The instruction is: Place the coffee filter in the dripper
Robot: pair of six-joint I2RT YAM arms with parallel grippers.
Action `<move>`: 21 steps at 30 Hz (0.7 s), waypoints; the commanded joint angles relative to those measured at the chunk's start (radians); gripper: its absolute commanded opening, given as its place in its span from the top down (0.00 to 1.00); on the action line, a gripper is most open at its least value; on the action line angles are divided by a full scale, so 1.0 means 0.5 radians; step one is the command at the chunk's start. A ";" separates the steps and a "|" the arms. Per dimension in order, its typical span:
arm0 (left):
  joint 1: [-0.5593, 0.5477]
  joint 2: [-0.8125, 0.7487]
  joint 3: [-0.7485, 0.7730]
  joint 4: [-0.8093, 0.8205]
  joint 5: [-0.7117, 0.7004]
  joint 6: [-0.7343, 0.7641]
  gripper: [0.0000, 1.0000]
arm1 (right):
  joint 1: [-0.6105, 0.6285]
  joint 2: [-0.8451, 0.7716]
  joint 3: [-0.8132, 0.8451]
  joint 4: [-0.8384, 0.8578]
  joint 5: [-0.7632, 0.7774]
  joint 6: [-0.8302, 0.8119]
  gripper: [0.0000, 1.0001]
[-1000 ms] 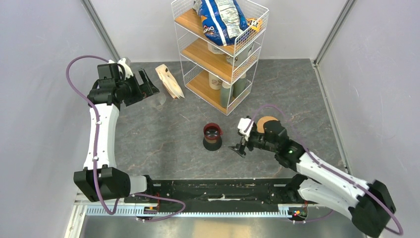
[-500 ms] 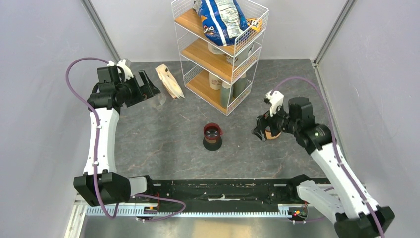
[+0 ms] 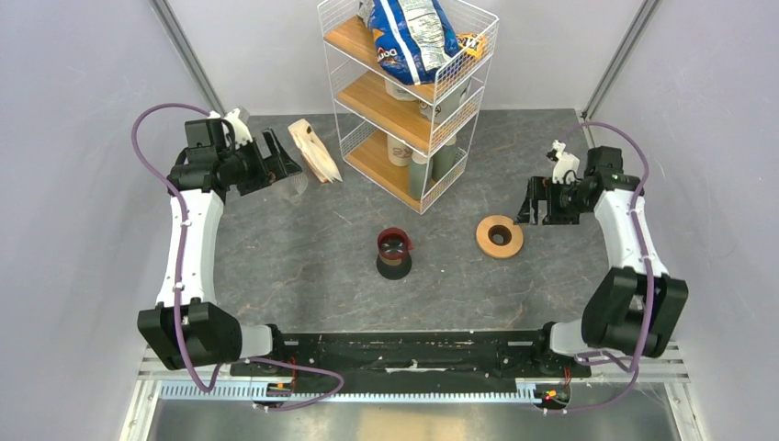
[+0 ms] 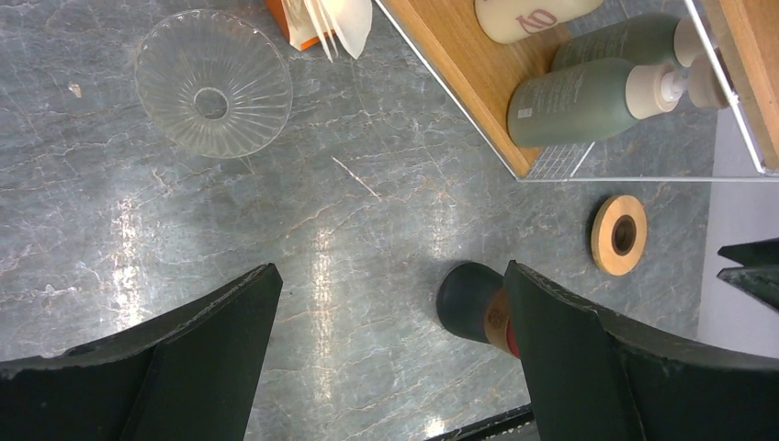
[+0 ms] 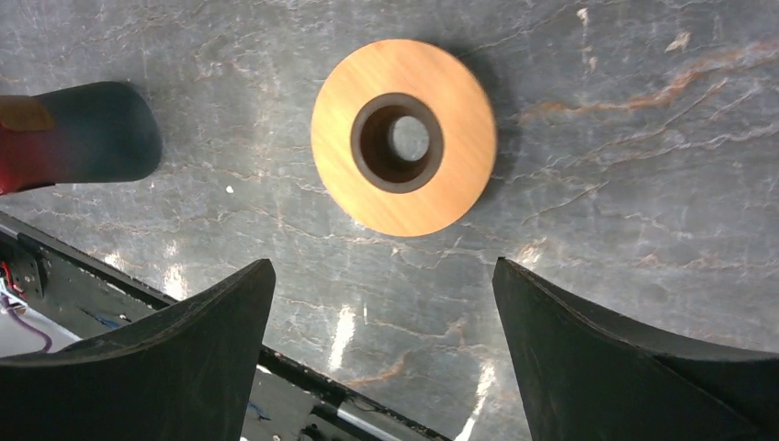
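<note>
The tan wooden ring of the dripper (image 3: 499,236) lies flat on the table on its own, and shows just beyond my right fingertips in the right wrist view (image 5: 404,136). Its dark maroon cup (image 3: 395,253) stands apart at mid-table. A clear ribbed glass cone (image 4: 213,81) sits beside the beige packet (image 3: 314,152). White creased paper, the coffee filter (image 4: 342,18), sticks out of that packet at the frame's top edge. My left gripper (image 3: 280,158) is open and empty, raised near the glass cone. My right gripper (image 3: 533,204) is open and empty, right of the ring.
A white wire rack (image 3: 409,92) with wooden shelves stands at the back centre, holding a blue chip bag, cups and green pump bottles (image 4: 588,96). Grey walls close in left and right. The black base rail (image 3: 404,354) runs along the near edge.
My right arm has swung from beside the maroon cup out to the right and back, and the tan ring now lies uncovered on the table. The left arm has hardly moved.
</note>
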 commanded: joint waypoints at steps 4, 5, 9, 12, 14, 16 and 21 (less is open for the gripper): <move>0.008 0.001 0.024 0.039 0.152 0.299 0.00 | -0.166 0.599 0.413 -0.387 -0.466 -0.478 0.03; 0.006 0.005 0.023 0.036 0.173 0.332 0.00 | -0.187 0.702 0.468 -0.447 -0.521 -0.518 0.03; 0.006 0.048 0.053 -0.049 0.219 0.483 0.00 | -0.213 0.917 0.535 -0.492 -0.572 -0.674 0.03; 0.006 0.051 0.049 -0.052 0.244 0.491 0.00 | -0.214 1.062 0.575 -0.483 -0.525 -0.697 0.03; 0.006 0.061 0.050 -0.056 0.261 0.509 0.00 | -0.214 1.126 0.585 -0.442 -0.519 -0.680 0.03; 0.006 0.068 0.048 -0.052 0.271 0.523 0.00 | -0.213 1.186 0.584 -0.398 -0.510 -0.663 0.06; 0.006 0.080 0.059 -0.052 0.292 0.548 0.00 | -0.211 1.286 0.567 -0.292 -0.470 -0.607 0.10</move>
